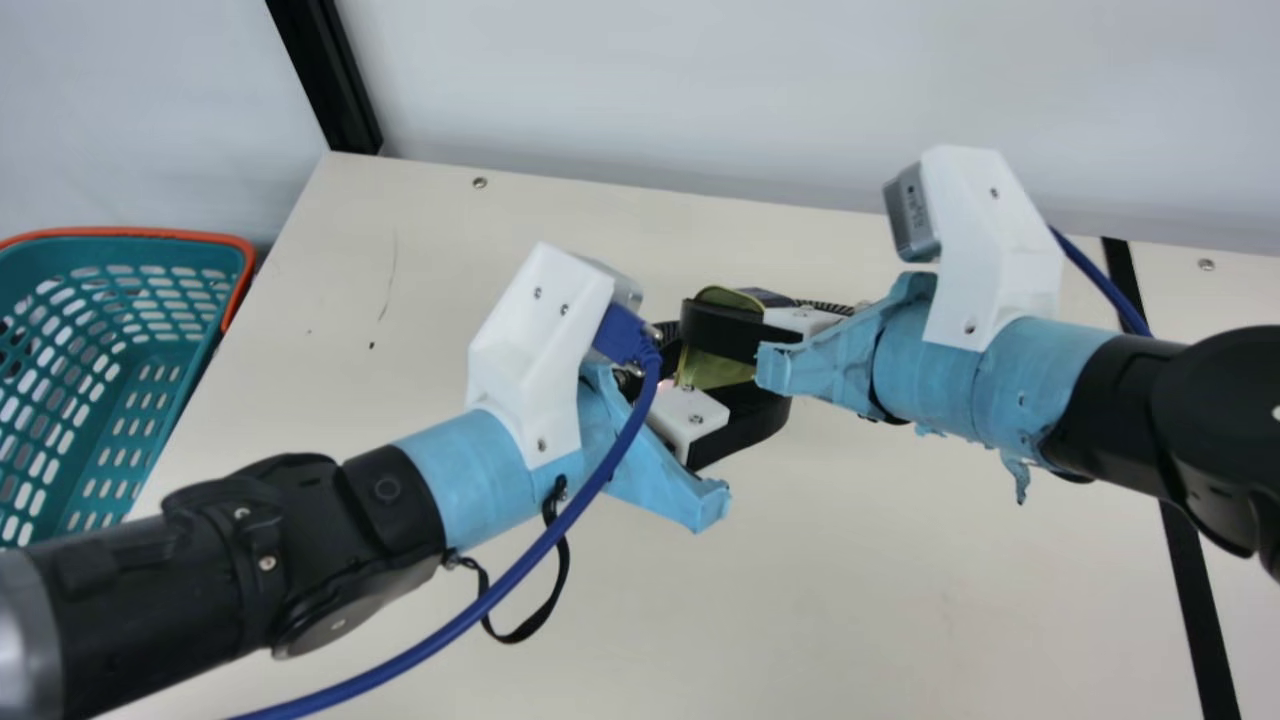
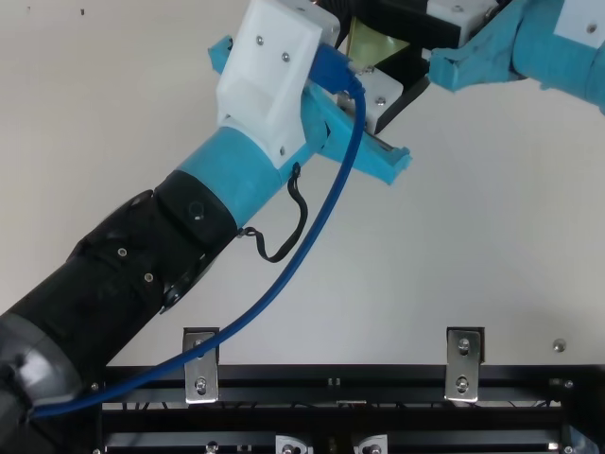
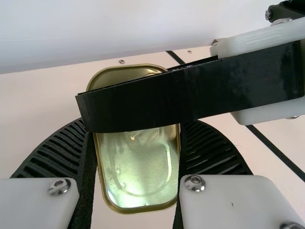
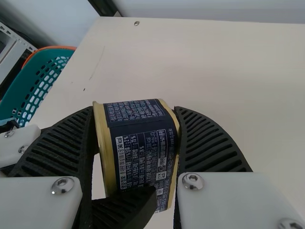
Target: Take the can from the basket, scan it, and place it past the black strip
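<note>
Cream tabletop [image 1: 900, 580] opened out nearest you, and just beyond it, here was your left gripper [image 1: 715, 385], in from 8 o'clock, pinching the can [image 3: 138, 167] by its narrow sides! Your right gripper [image 4: 134, 114], in from 3 o'clock, had the same can clamped across its broad faces: a handover, by my reading. That tin looked stiff-walled, moderately heavy, smooth enough to slip or twist if one side let go early. Your best hold was that flat-face squeeze, square and deep, leaving the printed label [image 4: 143, 143] bare for scanning. Out at 4 o'clock ran the black strip [image 1: 1190, 590]; at 9, the basket [image 1: 130, 233]; farthest off, the pale wall [image 1: 620, 100].
</note>
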`<action>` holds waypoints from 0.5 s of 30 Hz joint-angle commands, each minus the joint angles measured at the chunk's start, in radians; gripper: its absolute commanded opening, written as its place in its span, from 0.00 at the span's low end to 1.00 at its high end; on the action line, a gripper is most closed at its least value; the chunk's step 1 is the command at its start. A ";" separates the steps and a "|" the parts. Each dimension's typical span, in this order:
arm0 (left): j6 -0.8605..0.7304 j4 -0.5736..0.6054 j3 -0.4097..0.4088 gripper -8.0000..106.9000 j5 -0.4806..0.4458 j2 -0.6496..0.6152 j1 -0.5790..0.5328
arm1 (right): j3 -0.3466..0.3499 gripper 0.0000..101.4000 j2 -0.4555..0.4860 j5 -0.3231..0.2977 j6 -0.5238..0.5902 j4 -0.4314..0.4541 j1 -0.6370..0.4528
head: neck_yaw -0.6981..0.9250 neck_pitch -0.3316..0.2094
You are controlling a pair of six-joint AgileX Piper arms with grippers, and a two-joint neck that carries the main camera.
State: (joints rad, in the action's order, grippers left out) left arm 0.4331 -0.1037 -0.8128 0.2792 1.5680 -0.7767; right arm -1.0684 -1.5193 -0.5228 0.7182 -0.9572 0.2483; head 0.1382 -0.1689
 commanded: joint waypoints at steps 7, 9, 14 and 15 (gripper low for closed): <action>-0.035 0.012 -0.001 0.85 -0.019 0.001 -0.010 | 0.011 0.00 0.005 0.023 0.001 0.007 -0.013 | -0.009 -0.008; -0.043 0.004 0.000 0.85 -0.041 0.001 -0.018 | 0.013 0.00 0.008 0.022 0.003 0.007 -0.021 | -0.009 -0.008; -0.047 -0.054 0.017 0.85 -0.137 -0.006 -0.056 | 0.016 0.00 0.013 0.030 0.004 0.009 -0.037 | -0.009 -0.008; -0.053 -0.063 0.023 0.85 -0.161 -0.010 -0.058 | 0.015 0.00 0.015 0.030 0.004 0.011 -0.041 | -0.009 -0.008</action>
State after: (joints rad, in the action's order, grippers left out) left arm 0.3853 -0.1522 -0.7951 0.1623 1.5618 -0.8330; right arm -1.0522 -1.5071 -0.4903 0.7221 -0.9462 0.2104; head 0.1331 -0.1638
